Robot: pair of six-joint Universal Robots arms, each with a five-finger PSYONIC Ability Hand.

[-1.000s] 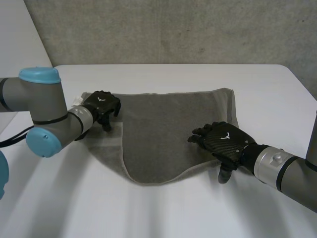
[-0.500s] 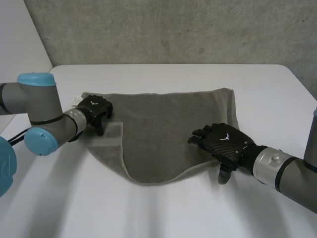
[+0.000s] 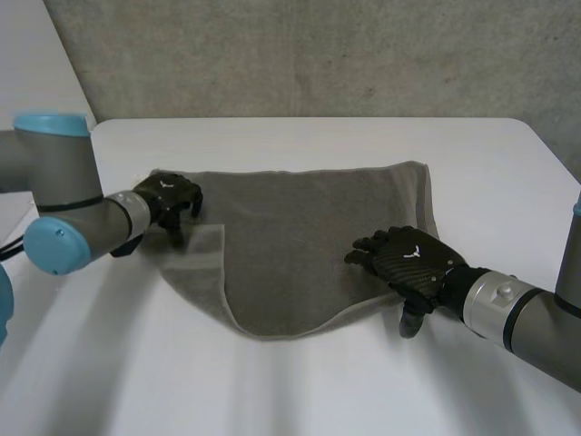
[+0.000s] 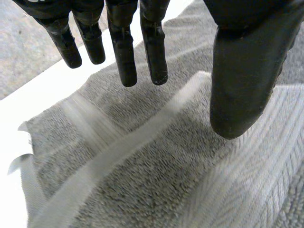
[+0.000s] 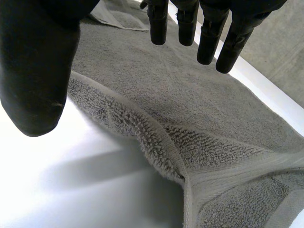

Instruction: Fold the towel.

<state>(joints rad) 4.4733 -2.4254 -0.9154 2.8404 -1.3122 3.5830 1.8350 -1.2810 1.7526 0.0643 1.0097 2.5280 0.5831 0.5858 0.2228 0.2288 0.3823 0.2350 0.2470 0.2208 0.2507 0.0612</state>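
A grey towel (image 3: 300,245) lies on the white table (image 3: 300,391), one layer folded over another, with a rounded near edge. My left hand (image 3: 168,195) is over the towel's far left corner. Its fingers (image 4: 153,47) and thumb (image 4: 242,80) hang straight just above the pile beside a pale woven band (image 4: 118,152), with nothing between them. My right hand (image 3: 413,263) rests open at the towel's near right edge. Its fingers (image 5: 209,38) reach over the cloth (image 5: 190,104) and its thumb (image 5: 38,71) is over bare table beside the thick folded edge (image 5: 142,137).
A small white label (image 4: 19,154) sticks out at the towel's corner near my left hand. Bare table (image 3: 300,136) surrounds the towel, widest toward the front. A grey wall (image 3: 318,54) rises behind the table's far edge.
My left hand has slid a little leftward to the towel's left corner and its fingers have loosened. The right hand and the towel have stayed put.
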